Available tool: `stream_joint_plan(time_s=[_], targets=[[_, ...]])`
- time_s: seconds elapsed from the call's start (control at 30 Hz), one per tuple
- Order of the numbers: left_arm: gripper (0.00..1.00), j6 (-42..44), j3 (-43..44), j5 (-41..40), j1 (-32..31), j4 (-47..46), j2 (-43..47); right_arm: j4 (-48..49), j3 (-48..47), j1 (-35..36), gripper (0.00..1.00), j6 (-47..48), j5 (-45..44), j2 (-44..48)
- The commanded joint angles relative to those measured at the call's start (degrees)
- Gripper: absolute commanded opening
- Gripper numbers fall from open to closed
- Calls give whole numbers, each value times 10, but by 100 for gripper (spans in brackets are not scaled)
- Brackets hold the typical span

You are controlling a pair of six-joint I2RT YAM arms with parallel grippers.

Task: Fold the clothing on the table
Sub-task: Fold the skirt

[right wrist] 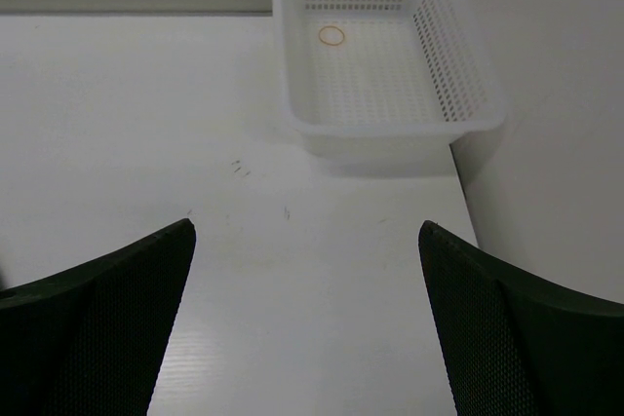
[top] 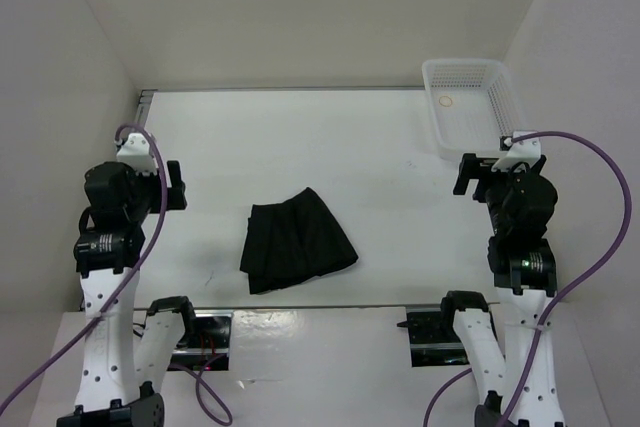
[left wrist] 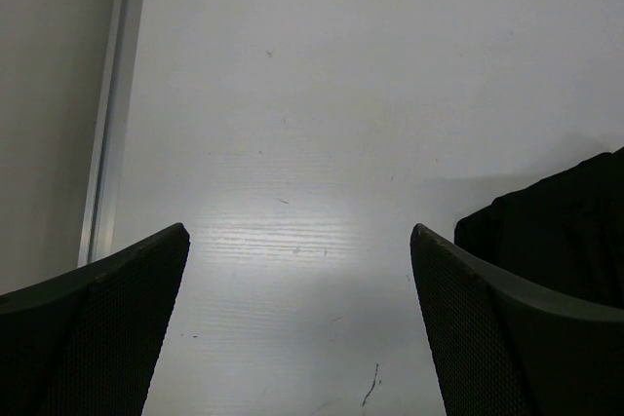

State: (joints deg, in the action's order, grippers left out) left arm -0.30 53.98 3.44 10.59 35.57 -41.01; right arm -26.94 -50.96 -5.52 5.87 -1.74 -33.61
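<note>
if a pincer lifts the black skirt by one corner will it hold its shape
Probably not: the skirt lies flat with soft pleats, so it would likely droop and unfold. Pushed, it may bunch rather than slide across the smooth table. It looks thin, likely light.

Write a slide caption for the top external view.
Black skirt lies on the white table between the open left gripper and open right gripper; a mesh basket sits far right.

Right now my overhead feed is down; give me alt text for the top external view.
A black pleated skirt lies near the front centre of the white table, touched by neither arm. The left gripper and right gripper hover open at either side, clear of it. A white mesh basket holding a small ring sits at the far right corner.
</note>
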Motion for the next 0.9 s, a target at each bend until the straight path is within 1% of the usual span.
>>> stream_joint_plan(time_s=[0.0, 0.87], targets=[[100, 5, 10, 17, 3, -4, 8, 0, 7, -12, 99, 13, -12, 6], [100, 15, 10, 50, 3, -4, 24, 6, 12, -12, 99, 24, 19, 18]])
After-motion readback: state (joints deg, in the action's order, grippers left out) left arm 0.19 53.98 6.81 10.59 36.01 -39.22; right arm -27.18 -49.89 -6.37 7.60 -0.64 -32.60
